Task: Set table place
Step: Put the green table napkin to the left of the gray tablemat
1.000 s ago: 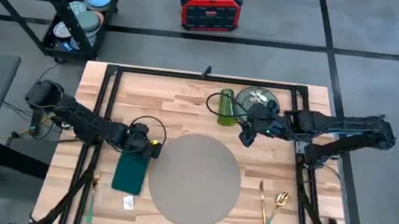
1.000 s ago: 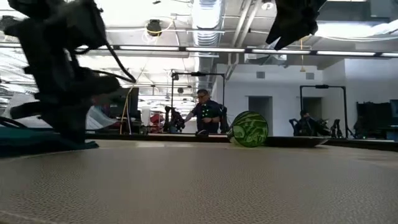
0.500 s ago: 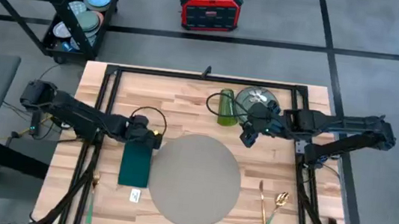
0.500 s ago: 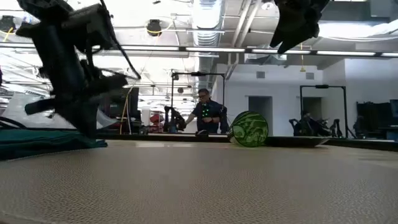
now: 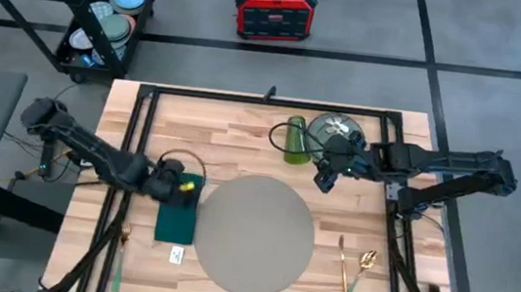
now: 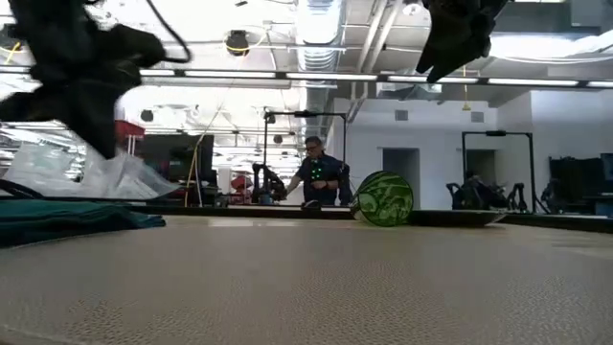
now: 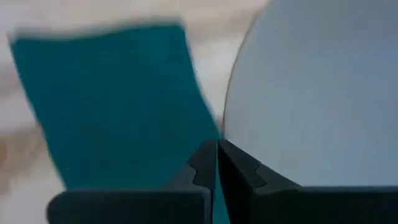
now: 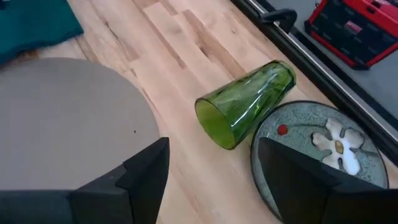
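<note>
The round grey place mat (image 5: pixel 255 234) lies flat on the wooden table (image 5: pixel 243 129). A dark green napkin (image 5: pixel 176 220) rests flat beside the mat's left edge. My left gripper (image 5: pixel 177 184) hovers shut over the napkin's far end (image 7: pixel 112 106), raised clear of it in the low view (image 6: pixel 91 134). My right gripper (image 5: pixel 321 177) hangs open above bare wood between the mat and a green glass (image 8: pixel 245 102) lying on its side. The glass's side touches the rim of a floral plate (image 8: pixel 323 149).
A gold knife (image 5: pixel 340 258) and a spoon (image 5: pixel 365 261) lie right of the mat, and another utensil (image 5: pixel 121 246) lies near the left front corner. A small tag (image 5: pixel 175 254) sits by the napkin. Black frame rails (image 5: pixel 266 99) cross the far edge.
My left gripper has risen off the napkin and drawn back a little toward the table's left edge. The napkin, slanted a second ago, has turned and now lies straight alongside the mat. The right arm has kept still.
</note>
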Tool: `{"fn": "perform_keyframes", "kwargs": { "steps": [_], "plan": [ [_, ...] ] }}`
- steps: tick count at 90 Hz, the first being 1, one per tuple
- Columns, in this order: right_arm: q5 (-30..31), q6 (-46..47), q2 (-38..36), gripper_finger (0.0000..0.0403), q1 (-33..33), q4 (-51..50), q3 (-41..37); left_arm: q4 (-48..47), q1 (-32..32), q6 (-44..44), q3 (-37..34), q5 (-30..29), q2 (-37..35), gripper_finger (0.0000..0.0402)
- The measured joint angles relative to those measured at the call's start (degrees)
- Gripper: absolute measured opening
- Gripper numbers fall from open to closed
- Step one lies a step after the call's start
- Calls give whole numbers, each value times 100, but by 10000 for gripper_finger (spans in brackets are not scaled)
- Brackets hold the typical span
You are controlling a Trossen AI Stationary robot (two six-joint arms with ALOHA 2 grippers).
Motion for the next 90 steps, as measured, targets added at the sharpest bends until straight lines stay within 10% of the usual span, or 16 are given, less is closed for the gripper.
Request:
{"fn": "perform_keyframes", "kwargs": {
  "steps": [28,54,90],
  "plan": [
    [3,2,0,234,0,34,0,121,-868,-1620,-295,-357,1073,0],
    [0,2,2,234,7,82,0,2381,-938,-1444,-698,-148,1801,0],
    [0,0,2,234,7,59,0,1534,-1485,-2437,-531,27,1553,0]
  ]
}}
